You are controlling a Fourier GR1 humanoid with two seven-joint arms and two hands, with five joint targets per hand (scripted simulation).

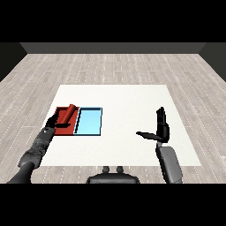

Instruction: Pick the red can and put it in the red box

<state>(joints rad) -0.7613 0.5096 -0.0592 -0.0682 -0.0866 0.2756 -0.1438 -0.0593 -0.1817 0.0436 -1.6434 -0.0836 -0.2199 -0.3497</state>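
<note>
from the head view we see a white worktop (132,132) on a pale wooden floor (110,66), with a red tray (62,129) and a light blue tray (88,122) lying side by side, touching, on the worktop's left part. the red can (69,113) lies tilted over the red tray, its far end near the tray's back edge. our left hand (54,122) reaches in from the lower left corner and sits at the near end of the can, over the tray's left side; its fingers seem curled round the can's lower part, though the dark fingers are hard to make out against the tray. our right hand (161,128) stands well apart on the right side of the worktop, fingers straight and pointing up, thumb stretched out to the left, holding nothing. its grey forearm (169,162) comes up from the lower right.
</note>
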